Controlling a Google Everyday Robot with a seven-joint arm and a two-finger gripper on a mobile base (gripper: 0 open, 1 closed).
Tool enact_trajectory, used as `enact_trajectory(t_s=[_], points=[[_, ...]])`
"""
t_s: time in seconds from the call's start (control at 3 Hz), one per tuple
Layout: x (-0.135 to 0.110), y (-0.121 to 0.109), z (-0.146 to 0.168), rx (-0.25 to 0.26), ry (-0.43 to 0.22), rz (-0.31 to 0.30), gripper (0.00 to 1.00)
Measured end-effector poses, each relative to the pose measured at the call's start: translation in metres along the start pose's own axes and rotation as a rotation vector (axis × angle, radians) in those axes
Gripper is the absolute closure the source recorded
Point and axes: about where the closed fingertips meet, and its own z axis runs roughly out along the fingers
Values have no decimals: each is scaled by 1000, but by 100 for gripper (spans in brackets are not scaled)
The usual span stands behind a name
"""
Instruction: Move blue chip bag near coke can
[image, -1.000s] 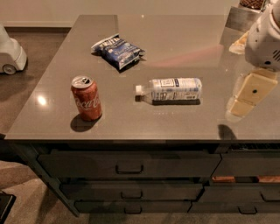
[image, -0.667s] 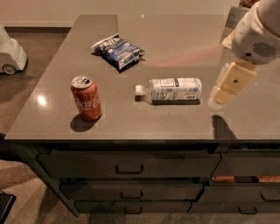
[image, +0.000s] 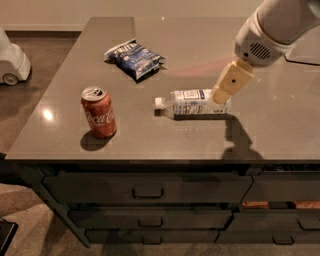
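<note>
The blue chip bag lies flat on the grey countertop, toward the back left. The red coke can stands upright near the front left edge, well in front of the bag. My gripper hangs from the white arm at the right. It hovers over the right end of a lying clear plastic bottle, to the right of the bag and apart from it. It holds nothing that I can see.
A clear plastic bottle with a white label lies on its side mid-counter, cap pointing left. Dark drawers run below the counter's front edge. A white object stands on the floor at the far left.
My arm and gripper have moved left and away from the front edge, from the counter's right side to over the bottle's right end. The bag, can and bottle have not moved.
</note>
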Motion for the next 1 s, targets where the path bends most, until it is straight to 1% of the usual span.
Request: enact_trajectory(t_s=[0.33, 0.67, 1.0], points=[[0, 0, 0, 0, 0, 0, 0], [-10, -9, 10, -26, -48, 56, 0], [-35, -28, 33, -63, -93, 107, 0]])
